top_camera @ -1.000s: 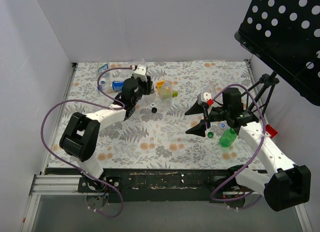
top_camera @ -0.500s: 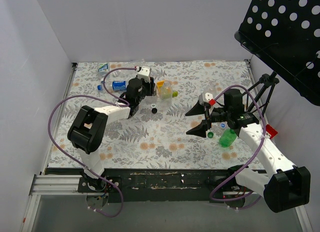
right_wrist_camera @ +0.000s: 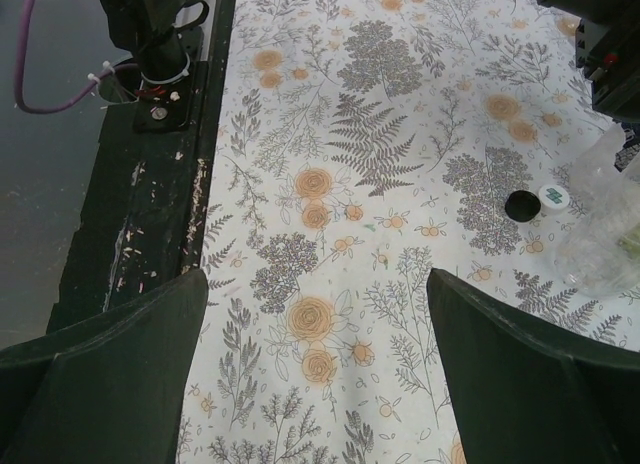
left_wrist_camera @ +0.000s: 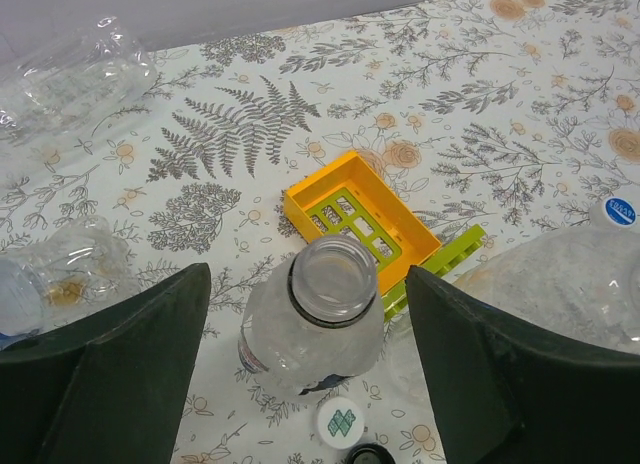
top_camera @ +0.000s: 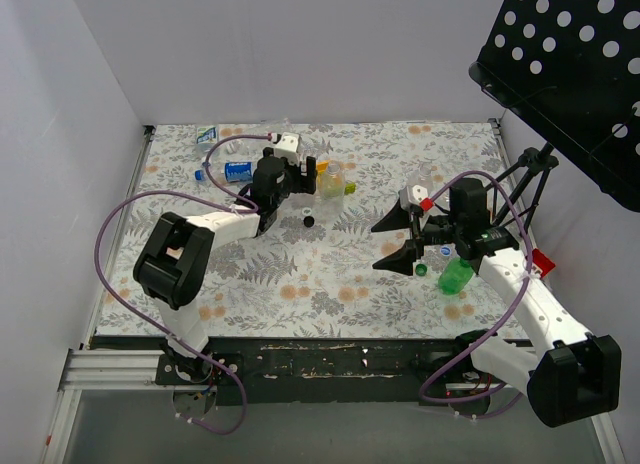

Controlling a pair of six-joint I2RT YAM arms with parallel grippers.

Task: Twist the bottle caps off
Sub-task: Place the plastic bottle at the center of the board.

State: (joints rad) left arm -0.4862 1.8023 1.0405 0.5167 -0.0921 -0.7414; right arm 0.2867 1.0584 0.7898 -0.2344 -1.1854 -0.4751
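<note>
Reading left gripper [left_wrist_camera: 308, 284] as open: jaws astride uncapped clear bottle [left_wrist_camera: 310, 339], no contact. Seeing white cap [left_wrist_camera: 338, 424] with green logo just beside bottle. Can't read print on blue-printed cap [left_wrist_camera: 621, 211]. Reading right gripper [right_wrist_camera: 318, 284] as wide open, empty, above floral table [right_wrist_camera: 330, 134].

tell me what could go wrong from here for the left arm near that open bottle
1. The uncapped bottle stands free inside the open left gripper; any sideways drift while backing off could tip it over.
2. The white cap and black cap lie loose by the bottle's base; a low finger could flick them away.
3. The yellow crate sits just behind the bottle, so a knocked bottle may lodge against it.
</note>
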